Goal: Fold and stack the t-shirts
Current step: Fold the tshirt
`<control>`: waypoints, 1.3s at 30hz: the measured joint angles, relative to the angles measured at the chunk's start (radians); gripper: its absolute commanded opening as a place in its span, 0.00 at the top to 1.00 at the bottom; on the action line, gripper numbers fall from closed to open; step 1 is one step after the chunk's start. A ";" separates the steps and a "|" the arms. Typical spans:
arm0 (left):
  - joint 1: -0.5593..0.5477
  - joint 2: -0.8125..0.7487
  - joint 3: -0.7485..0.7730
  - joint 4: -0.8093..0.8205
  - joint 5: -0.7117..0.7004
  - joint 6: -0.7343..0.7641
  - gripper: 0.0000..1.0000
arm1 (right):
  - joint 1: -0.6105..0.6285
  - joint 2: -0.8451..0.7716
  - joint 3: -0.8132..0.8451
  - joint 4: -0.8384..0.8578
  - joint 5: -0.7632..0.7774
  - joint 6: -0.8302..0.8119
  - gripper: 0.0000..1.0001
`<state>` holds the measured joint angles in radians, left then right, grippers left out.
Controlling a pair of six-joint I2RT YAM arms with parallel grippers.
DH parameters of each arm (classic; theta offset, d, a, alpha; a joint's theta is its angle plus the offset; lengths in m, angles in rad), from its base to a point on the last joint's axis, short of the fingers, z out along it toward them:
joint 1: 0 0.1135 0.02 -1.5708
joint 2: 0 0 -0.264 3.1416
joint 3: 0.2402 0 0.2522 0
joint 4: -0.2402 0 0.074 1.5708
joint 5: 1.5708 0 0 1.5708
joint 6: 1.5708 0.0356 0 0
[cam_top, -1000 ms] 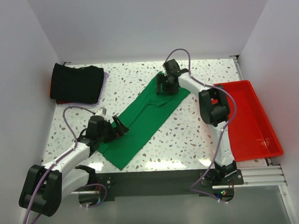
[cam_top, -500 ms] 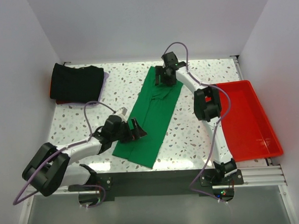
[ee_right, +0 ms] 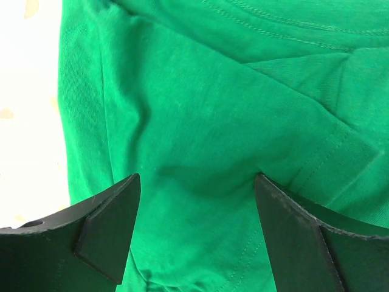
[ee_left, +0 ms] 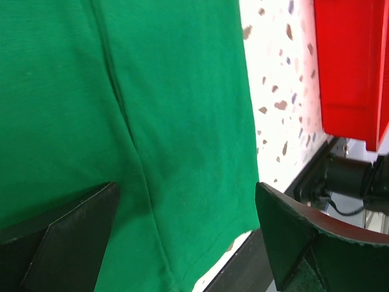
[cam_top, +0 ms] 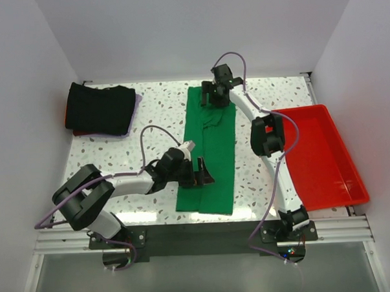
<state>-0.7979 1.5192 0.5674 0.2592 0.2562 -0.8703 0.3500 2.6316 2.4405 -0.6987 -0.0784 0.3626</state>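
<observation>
Green t-shirt [cam_top: 215,137] beneath wide-open left tool [ee_left: 185,198]

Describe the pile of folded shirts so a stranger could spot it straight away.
Start at the speckled table and go to its far left corner. The pile of folded shirts sits there, black on top, with red and purple edges showing underneath. Unlike the green t-shirt spread flat mid-table and the red tray at the right, it is dark and stacked thick.

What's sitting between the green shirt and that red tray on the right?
In the top camera view, only the right arm crosses that gap, bent at its elbow above speckled table. Nothing else lies between the green shirt and the red tray.
</observation>
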 measured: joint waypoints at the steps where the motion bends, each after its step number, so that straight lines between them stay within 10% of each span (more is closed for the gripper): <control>1: -0.014 0.013 0.008 0.009 0.005 0.003 0.00 | -0.001 0.002 0.002 0.002 -0.004 0.002 0.20; 14: -0.097 0.109 0.091 0.045 0.061 0.063 0.00 | -0.005 0.015 0.024 0.005 -0.057 0.012 0.19; 23: -0.090 -0.034 0.143 -0.280 -0.092 0.176 0.00 | -0.009 -0.042 -0.026 0.000 -0.098 -0.002 0.17; 39: -0.053 -0.296 0.102 -0.615 -0.261 0.224 0.03 | 0.090 -1.187 -1.133 0.072 -0.086 0.024 0.18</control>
<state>-0.8509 1.2236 0.6693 -0.3561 -0.0048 -0.6460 0.4397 1.4448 1.3075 -0.6270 -0.1642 0.3866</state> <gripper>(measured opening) 0.979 0.825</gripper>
